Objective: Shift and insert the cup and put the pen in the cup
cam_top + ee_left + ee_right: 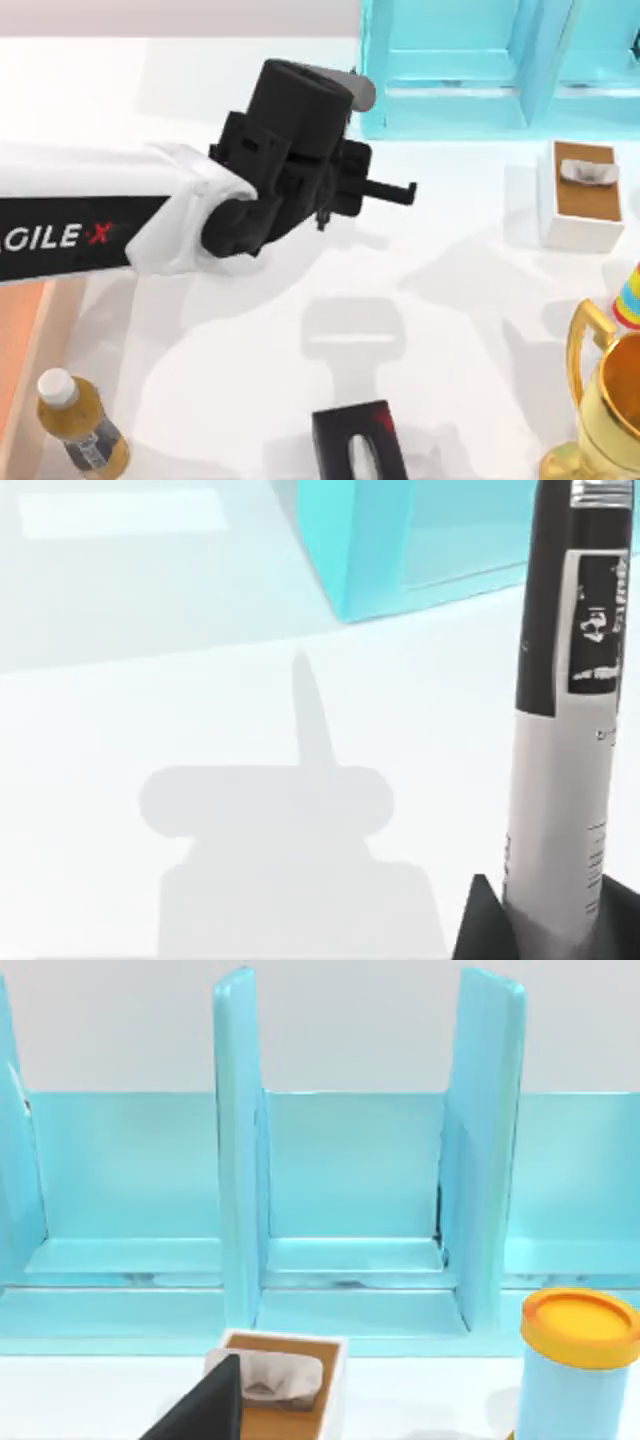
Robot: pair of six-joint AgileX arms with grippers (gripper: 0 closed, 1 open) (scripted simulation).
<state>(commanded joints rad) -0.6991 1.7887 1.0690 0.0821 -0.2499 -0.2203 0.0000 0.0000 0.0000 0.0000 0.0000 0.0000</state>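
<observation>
The pen [560, 730], a slim marker with a black end and a white-grey labelled barrel, is clamped in my left gripper [550, 930], whose dark fingers [480, 925] press its lower barrel. From above, my left gripper [345, 160] hangs over the back middle of the table, and the pen's black end [360, 92] points toward the blue shelf. My right gripper [355, 445] is out of the top view, toward the right side. The cup is out of view.
A blue shelf rack [470, 60] spans the back right, with a tissue box [580, 195] in front of it. A gold trophy [605, 400] stands front right and a bottle [80, 425] front left. A blue canister with an orange lid [575, 1370] sits near the rack.
</observation>
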